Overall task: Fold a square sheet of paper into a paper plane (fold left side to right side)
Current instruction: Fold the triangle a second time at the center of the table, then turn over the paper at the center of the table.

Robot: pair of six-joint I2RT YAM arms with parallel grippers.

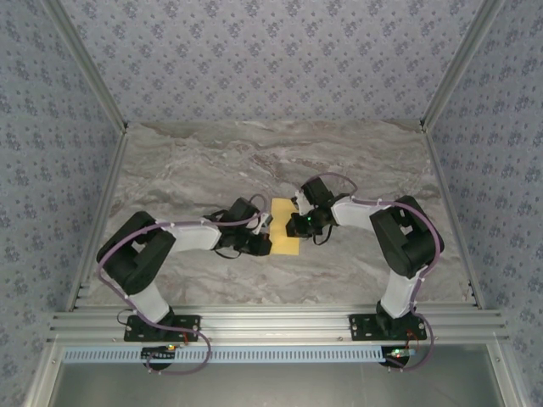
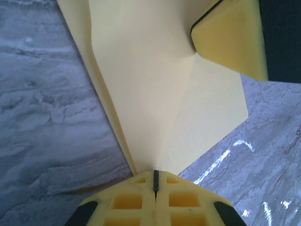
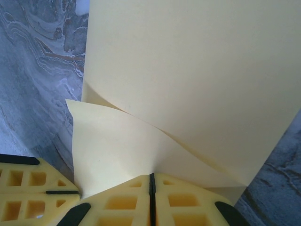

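Paper first: the square sheet of paper point(image 2: 155, 84) lies on the marbled worktop point(image 1: 212, 161) directly between my two end effectors, stretching forward from each set of fingertips. From above it reads as a tall narrow strip rather than a full square. From that I judge the left-to-right fold is at least partly laid over.

My left end effector point(image 2: 155, 175) is closed, its fingers pinched on the sheet right at their tips. Creases fan out ahead of it, and more than one layer shows along the edge to its left. Ahead and to its right, a yellow finger of the other arm sits at the far part of the sheet. I take the right grip as an anchor, so the thin paper cannot slide on the smooth stone.

My right end effector point(image 3: 151, 178) is likewise clamped on paper. A smaller flap spreads out from its fingertips, and a larger, gently curved layer runs ahead of it. Which of the two lies on top I cannot settle. The left grip would let its layer be steered before it is pressed flat. Whether the edges line up I cannot tell.

With both arms pinching one thin sheet, any pull apart could tear or skew it.
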